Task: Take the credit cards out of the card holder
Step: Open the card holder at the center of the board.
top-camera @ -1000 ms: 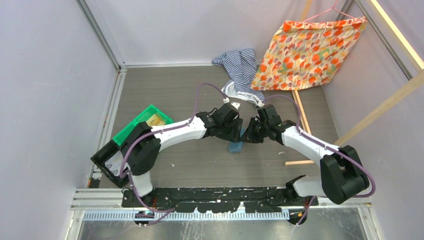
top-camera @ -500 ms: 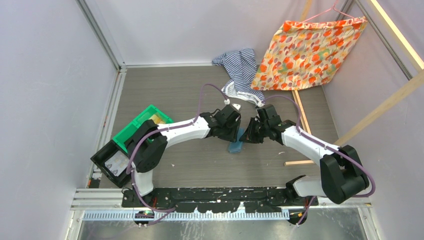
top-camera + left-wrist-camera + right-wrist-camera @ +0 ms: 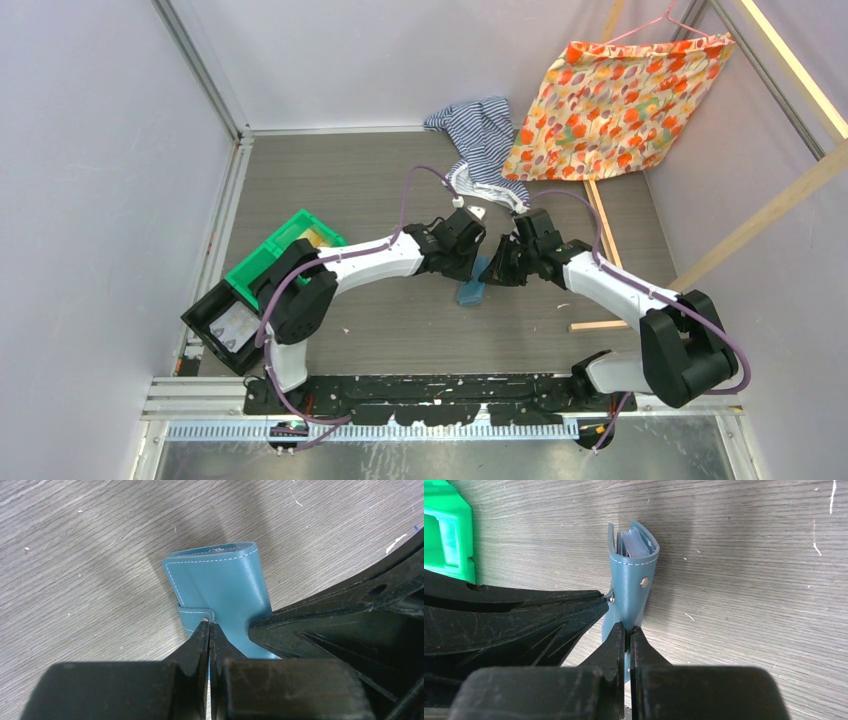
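The slate-blue card holder (image 3: pixel 471 290) is held folded above the wooden table between both grippers. In the left wrist view my left gripper (image 3: pixel 210 625) is shut on the small strap tab at the edge of the card holder (image 3: pixel 220 580). In the right wrist view my right gripper (image 3: pixel 626 627) is shut on the near end of the card holder (image 3: pixel 631 587), close to its snap stud. At the holder's far, open end pale edges (image 3: pixel 635 542) of what is tucked inside show; the credit cards themselves I cannot make out. From above, the left gripper (image 3: pixel 472 262) and right gripper (image 3: pixel 497 272) nearly touch.
A green two-compartment bin (image 3: pixel 285 250) and a black box (image 3: pixel 222 325) sit at the left. A striped cloth (image 3: pixel 480 135) lies and an orange floral cloth (image 3: pixel 620 100) hangs at the back. Wooden sticks (image 3: pixel 605 230) lie at the right.
My left gripper has closed from open onto the holder's strap tab, and has shifted slightly toward the holder. The right gripper has kept its hold and not moved.
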`<state>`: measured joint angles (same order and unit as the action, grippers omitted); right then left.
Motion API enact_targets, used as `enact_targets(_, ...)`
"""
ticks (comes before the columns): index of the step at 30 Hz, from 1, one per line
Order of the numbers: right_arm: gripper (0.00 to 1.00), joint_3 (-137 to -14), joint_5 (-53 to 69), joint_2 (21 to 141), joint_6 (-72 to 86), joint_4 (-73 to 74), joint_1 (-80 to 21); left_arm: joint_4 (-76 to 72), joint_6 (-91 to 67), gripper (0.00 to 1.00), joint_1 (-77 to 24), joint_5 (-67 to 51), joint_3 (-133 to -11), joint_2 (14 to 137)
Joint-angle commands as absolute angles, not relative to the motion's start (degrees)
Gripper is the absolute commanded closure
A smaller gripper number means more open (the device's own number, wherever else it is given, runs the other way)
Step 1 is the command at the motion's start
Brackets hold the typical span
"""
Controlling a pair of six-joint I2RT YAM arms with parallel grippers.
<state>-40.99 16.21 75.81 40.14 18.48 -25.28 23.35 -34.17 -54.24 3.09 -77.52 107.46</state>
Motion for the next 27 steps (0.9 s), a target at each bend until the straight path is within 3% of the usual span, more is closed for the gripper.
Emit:
enact_targets(1, 0.99, -43.55, 16.18, 75.75, 38.35, 18.43, -25.42, 24.04, -33.97, 0.99, -53.88, 7.50, -78.21, 107.07)
enact_targets(15, 0.99, -42.11, 12.26, 76.55, 35.55, 20.57, -25.31, 22.06, -37.56, 0.99, -51.80, 10.49, -68.00, 97.63)
enact_targets(16, 0.96, -42.62, 11.06, 76.51, 35.13, 21.71, -25.31, 21.83, -37.96, 0.99, -51.51, 10.08, -67.23, 97.04)
enact_targets(19, 0.55, -44.12, 6.80, 75.40, 33.44, 24.75, -25.31, 20.06, -39.55, 0.99, -50.42, 7.71, -64.18, 95.02)
enact_targets(20, 0.48, -44.71, 5.43, 74.69, 32.83, 25.69, -25.30, 18.94, -40.30, 0.99, -50.06, 6.36, -63.09, 94.40)
enact_targets(22, 0.39, -46.15, 2.44, 73.04, 31.78, 27.69, -25.78, 16.65, -41.65, 1.00, -49.36, 4.85, -61.13, 93.64)
enact_targets(27, 0.36, -49.64, -4.48, 71.21, 31.02, 30.57, -29.32, 13.71, -44.27, 0.99, -47.38, 2.44, -58.27, 93.15)
